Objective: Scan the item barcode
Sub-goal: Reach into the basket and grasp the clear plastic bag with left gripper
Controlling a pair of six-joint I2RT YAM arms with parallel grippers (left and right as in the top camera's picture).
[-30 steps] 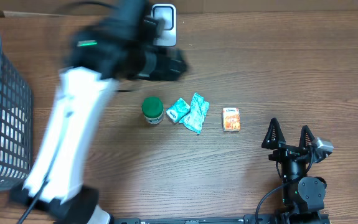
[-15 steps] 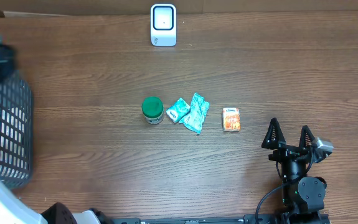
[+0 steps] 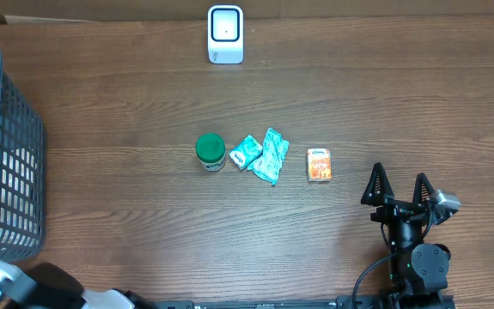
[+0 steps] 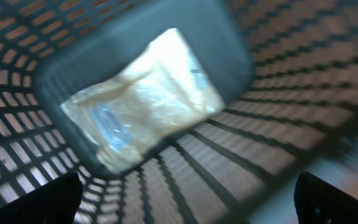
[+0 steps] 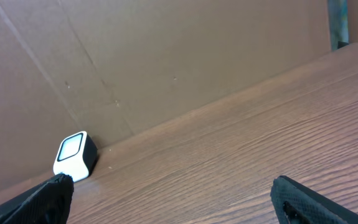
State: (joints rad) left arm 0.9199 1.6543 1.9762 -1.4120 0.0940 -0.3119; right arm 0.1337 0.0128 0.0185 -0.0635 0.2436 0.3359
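Overhead, the white scanner (image 3: 225, 34) stands at twelve o'clock on the wooden table (image 3: 384, 94), and the goods wait in a row near the centre: a green-lidded jar (image 3: 210, 152), two crumpled teal packets (image 3: 264, 154) touching each other just at its three o'clock, then a small orange box (image 3: 319, 164) a little apart, further toward three. No barcode can be read on any of them from up here. At nine o'clock the dark mesh basket (image 3: 6, 154) is cut off by the frame edge. Only a white and black sliver of the left arm (image 3: 23, 287) pokes in at seven o'clock. Its wrist camera looks down into the basket, badly blurred: a pale crinkly packet (image 4: 141, 99) lies on the basket floor, print unreadable. The left gripper (image 4: 188, 205) shows just its dark tips in the two bottom corners, spread wide, nothing between them. At five o'clock the right gripper (image 3: 399, 190) rests by the table edge, prongs apart and empty, and its own camera catches the scanner small against a brown cardboard wall (image 5: 166, 56).
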